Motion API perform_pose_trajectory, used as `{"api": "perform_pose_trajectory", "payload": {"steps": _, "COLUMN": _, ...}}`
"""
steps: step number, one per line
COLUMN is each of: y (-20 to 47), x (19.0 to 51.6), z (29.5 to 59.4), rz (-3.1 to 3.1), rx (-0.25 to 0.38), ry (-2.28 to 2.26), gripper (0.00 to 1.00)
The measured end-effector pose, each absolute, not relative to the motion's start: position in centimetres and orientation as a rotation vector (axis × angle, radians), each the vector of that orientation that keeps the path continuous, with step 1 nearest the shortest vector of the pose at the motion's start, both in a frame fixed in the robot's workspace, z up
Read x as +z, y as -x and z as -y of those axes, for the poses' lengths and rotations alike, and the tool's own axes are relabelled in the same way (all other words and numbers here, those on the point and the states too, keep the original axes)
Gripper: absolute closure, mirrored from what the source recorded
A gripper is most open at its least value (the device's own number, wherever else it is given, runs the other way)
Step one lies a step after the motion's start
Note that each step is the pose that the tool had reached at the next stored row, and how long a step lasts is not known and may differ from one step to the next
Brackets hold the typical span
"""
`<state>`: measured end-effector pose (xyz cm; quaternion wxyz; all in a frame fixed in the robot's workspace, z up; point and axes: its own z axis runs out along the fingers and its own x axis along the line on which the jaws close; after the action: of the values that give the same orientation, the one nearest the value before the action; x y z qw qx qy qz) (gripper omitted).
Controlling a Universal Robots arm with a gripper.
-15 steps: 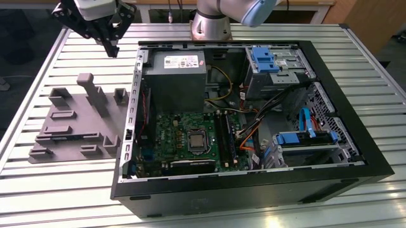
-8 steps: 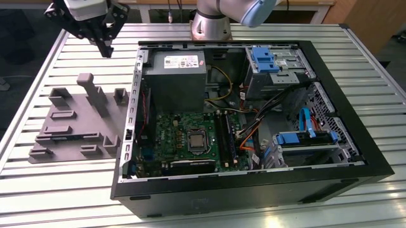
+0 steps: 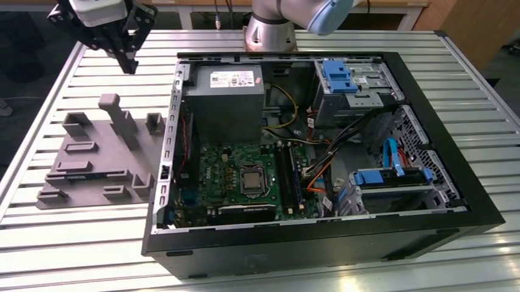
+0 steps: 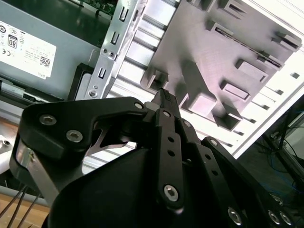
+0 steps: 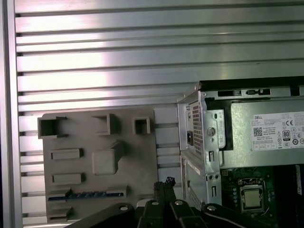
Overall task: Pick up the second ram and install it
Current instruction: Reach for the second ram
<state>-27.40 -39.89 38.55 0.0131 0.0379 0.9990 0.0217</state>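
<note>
The second ram [image 5: 88, 194] is a thin dark blue stick lying on edge in a long slot of the grey fixture plate [image 5: 137, 156], near the plate's end away from its upright blocks. It is a dark line [image 3: 81, 176] on the plate [image 3: 97, 182] at the exterior view's left. My gripper [image 3: 128, 64] hangs high over the plate's side by the computer case, well apart from the ram. Its black fingers meet at the tips with nothing between them, as both wrist views show [image 4: 164, 96] [image 5: 166, 183].
The open black computer case [image 3: 455, 201] fills the exterior view's middle and right. Inside are the grey power supply [image 3: 223, 100], the green motherboard [image 3: 219, 167], black memory slots [image 3: 288, 176] and blue drive brackets [image 3: 390, 177]. Ribbed aluminium table [image 5: 118, 61] lies around the plate.
</note>
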Motion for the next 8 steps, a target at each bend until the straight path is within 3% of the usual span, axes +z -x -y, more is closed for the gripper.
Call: {"api": "perform_pose_trajectory", "payload": {"steps": 8, "y": 28.9, "x": 38.5, "z": 39.9, "rz": -3.112, "rx": 0.068, "ry": -0.118, "gripper": 0.89}}
